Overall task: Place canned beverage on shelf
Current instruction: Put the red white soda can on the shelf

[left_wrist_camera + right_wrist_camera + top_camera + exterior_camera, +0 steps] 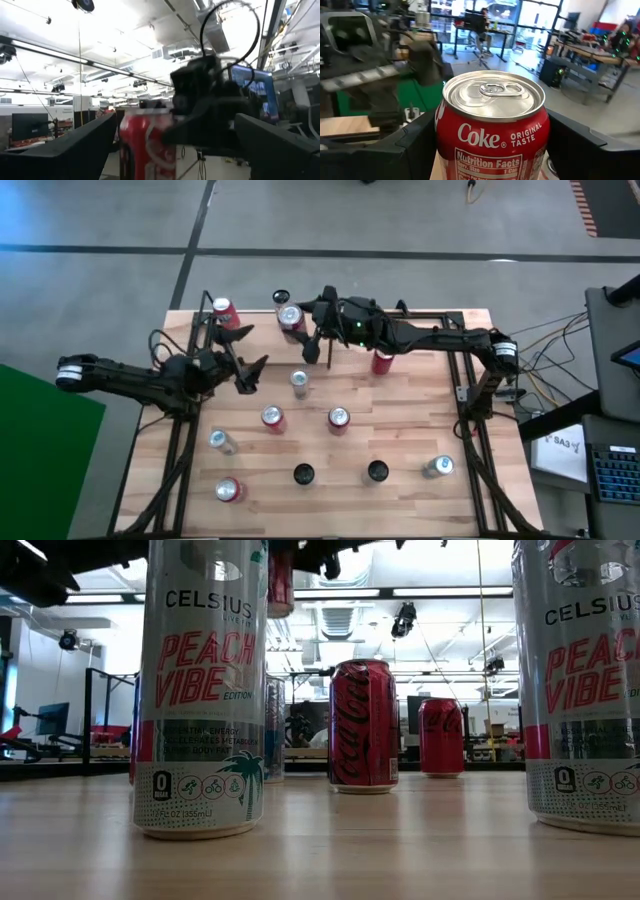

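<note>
Red Coke aluminium can clamped between right gripper fingers, above light wood plank shelf. Left gripper spread wide, empty, near. Risk: can tipping or knocking neighbouring dark-topped can if released tilted or off-centre.

A lab: ceiling light strips, monitors, workbenches, exposed ducting.

Twelve cans on and around one shelf.
Six red cans, three silver cans, and three dark-topped cans, though the rearmost dark one is hard to make out.
</note>
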Available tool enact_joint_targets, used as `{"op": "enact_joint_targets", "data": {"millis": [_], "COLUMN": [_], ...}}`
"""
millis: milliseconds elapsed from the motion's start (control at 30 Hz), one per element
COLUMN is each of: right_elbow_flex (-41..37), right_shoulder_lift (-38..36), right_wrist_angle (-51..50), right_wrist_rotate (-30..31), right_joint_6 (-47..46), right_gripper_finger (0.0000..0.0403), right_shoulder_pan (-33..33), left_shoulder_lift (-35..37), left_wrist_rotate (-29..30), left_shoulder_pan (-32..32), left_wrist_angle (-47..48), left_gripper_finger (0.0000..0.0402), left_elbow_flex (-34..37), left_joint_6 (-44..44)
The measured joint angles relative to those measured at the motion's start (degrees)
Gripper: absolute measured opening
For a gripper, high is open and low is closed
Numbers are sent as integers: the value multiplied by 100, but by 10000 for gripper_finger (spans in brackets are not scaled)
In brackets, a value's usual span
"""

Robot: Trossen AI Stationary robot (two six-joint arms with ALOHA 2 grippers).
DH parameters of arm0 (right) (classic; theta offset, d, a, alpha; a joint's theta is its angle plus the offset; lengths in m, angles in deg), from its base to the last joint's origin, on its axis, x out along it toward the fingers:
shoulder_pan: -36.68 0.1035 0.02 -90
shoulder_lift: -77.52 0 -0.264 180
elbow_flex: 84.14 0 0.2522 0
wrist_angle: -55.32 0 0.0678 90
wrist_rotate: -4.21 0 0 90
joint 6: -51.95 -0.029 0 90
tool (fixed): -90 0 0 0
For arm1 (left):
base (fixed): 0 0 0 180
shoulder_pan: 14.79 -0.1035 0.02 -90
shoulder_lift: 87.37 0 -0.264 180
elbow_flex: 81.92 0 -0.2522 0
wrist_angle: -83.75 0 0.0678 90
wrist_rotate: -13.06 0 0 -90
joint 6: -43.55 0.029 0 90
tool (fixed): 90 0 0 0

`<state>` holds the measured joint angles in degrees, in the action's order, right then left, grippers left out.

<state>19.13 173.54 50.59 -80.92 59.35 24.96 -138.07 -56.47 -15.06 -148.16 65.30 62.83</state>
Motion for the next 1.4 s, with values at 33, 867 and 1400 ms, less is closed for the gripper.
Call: {"op": "enact_joint_targets", "data": {"millis": [33, 867, 1400], "right_elbow_flex": [-35, -196, -204], "right_shoulder_lift": [26, 1171, 1230], "right_wrist_angle": [44, 827, 112], "right_wrist_rotate": [-3, -15, 578], "right_joint_6": [-40, -638, -679], "right_gripper_finger": [289, 290, 290], "right_shoulder_pan": [-46, -647, -709], "left_shoulder_lift": [96, 775, 768], "left_wrist_rotate": [0, 337, 365], "left_shoulder_pan": [0, -11, -11], "left_wrist_angle": [70, 527, 531], "left_gripper_finger": [384, 362, 362], "left_elbow_flex": [0, 7, 9], "left_joint_6": [24, 319, 373]}}
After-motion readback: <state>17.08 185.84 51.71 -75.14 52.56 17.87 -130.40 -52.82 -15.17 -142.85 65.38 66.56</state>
